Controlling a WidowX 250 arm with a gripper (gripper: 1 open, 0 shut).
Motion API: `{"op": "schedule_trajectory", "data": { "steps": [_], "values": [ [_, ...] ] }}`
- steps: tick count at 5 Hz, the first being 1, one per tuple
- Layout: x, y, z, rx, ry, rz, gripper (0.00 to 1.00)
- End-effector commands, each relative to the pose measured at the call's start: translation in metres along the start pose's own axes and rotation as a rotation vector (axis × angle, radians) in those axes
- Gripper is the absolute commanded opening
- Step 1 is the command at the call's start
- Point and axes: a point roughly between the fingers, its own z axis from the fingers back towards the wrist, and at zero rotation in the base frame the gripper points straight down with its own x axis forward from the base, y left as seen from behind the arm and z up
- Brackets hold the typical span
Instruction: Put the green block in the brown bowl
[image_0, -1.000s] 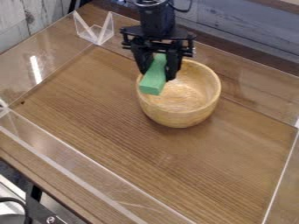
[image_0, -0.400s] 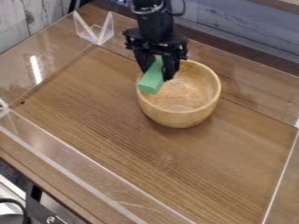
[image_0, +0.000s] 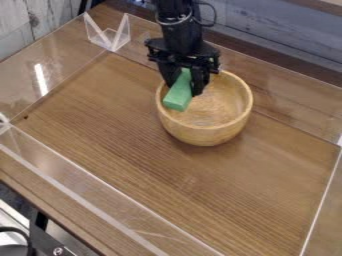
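A bright green block (image_0: 178, 93) hangs tilted between the black fingers of my gripper (image_0: 183, 76), which is shut on its upper end. Its lower end hangs over the near-left rim of the brown bowl (image_0: 214, 122), a round light wooden bowl standing on the wooden table. The gripper points steeply down from the black arm above, directly over the bowl's left part. The block's top is hidden behind the fingers.
Clear acrylic walls (image_0: 54, 150) fence the wooden table on the left, front and right. A small clear stand (image_0: 107, 33) sits at the back left. A wooden plank wall runs behind the arm.
The gripper with the green block has shifted slightly right and down, so the block now hangs more over the bowl's inside than its outer left wall. The grip is unchanged.
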Motion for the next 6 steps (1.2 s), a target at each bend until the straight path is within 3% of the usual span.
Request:
{"op": "schedule_trajectory", "data": {
  "steps": [1, 2, 3, 4, 5, 6],
  "values": [
    [0.01, -0.006, 0.011, 0.006, -0.05, 0.006, 0.0],
    [0.013, -0.007, 0.013, 0.009, -0.063, 0.022, 1.0],
    [0.003, -0.001, 0.003, 0.036, -0.057, 0.1, 0.0],
    [-0.006, 0.005, -0.001, 0.06, -0.062, 0.176, 0.0],
    [-0.006, 0.001, 0.008, 0.044, -0.084, 0.125, 0.0],
    [-0.01, -0.002, 0.018, 0.041, -0.084, 0.125, 1.0]
  ]
}}
